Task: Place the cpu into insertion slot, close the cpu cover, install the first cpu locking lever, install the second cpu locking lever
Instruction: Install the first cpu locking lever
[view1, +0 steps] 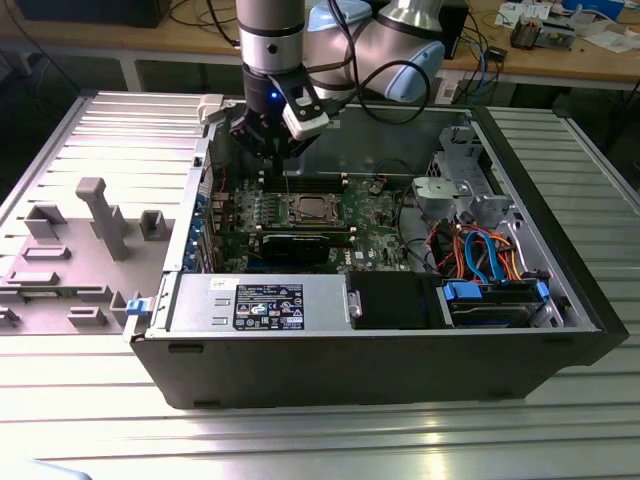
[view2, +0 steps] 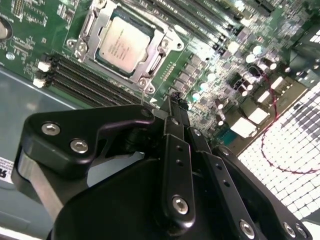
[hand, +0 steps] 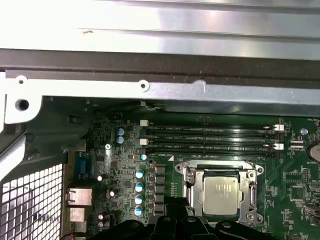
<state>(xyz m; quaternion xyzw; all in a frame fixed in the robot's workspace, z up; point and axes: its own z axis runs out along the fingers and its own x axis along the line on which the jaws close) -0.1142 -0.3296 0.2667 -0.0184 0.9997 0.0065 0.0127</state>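
Both wrist views show cpu (view2: 125, 42) under cpu cover (view2: 95, 22); second wrist view, gripper (view2: 172, 100) closed.

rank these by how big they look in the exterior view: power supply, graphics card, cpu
1. power supply: clearly largest, though it also sits nearest the camera.
2. graphics card: long and narrow, mid-sized.
3. cpu: smallest, a little square further back.
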